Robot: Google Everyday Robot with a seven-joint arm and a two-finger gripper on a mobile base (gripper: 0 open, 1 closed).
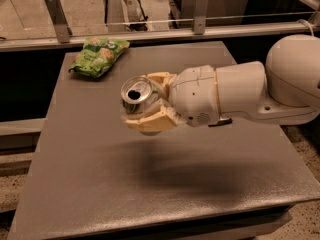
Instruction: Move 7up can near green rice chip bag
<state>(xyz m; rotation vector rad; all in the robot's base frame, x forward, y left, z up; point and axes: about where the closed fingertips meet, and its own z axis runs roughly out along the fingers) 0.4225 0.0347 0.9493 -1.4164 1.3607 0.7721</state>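
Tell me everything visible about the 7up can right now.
The 7up can is a metal drink can, its silver top with a dark opening turned toward the camera. It is tipped off upright and held above the grey table, touching nothing but the gripper, which sits over the table's middle with one cream finger above and one below the can. Those fingers hide most of its sides. It is apart from the green rice chip bag, which lies at the table's far corner.

Arm (240, 91) in from right; pincer (141, 102) aloft mid-frame, apparently clamping 7up can (134, 91).
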